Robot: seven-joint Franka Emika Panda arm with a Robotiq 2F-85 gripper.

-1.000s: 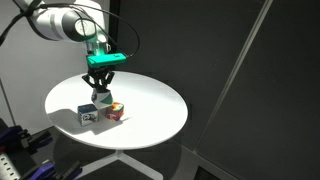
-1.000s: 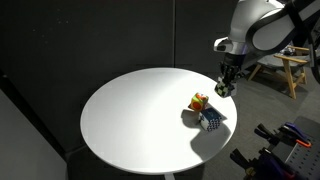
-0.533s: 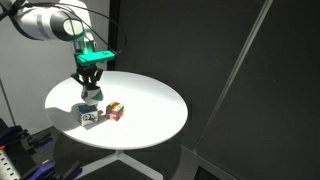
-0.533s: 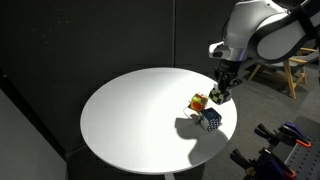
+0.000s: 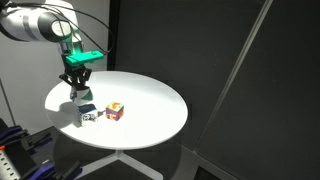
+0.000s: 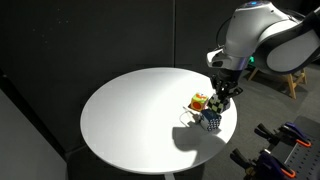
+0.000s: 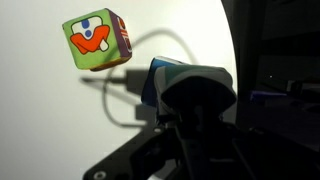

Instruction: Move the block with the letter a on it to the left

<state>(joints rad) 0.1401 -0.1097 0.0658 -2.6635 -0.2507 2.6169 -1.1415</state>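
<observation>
Gripper: in both exterior views the gripper (image 5: 78, 91) (image 6: 222, 97) points straight down over the rim of the counter (image 5: 150, 108) (image 6: 130, 115). Its fingers are nearly closed.
Grip: it clasps the block with the letter a (image 5: 78, 97) (image 6: 221, 102) between the fingertips.
Block with the letter a: it sits in the gripper, at the very tip, and shows as a small white cube with a green patch and a checkered face. It is raised well clear of the counter.
Light-blue-and-white cube: the light-blue-and-white cube (image 5: 87, 115) (image 6: 211, 120) (image 7: 165, 80) rests on the counter just below the gripper and slightly to one side. It lies near the held block and apart from it.
Red-and-yellow cube: the red-and-yellow cube (image 5: 115, 111) (image 6: 200, 101) (image 7: 95, 42) rests on the counter beyond the blue cube, farther from the gripper. The two do not touch. In the wrist view its upper face is green with an orange and white patch.
Wrist view: a dark, blurred mass fills the lower middle and partly hides the blue cube. What is finger and what is block cannot be told there.
Shadow: the arm's shadow (image 6: 195, 135) falls on the counter under the gripper, around the blue cube.
Counter: round and white, in front of dark curtains.
</observation>
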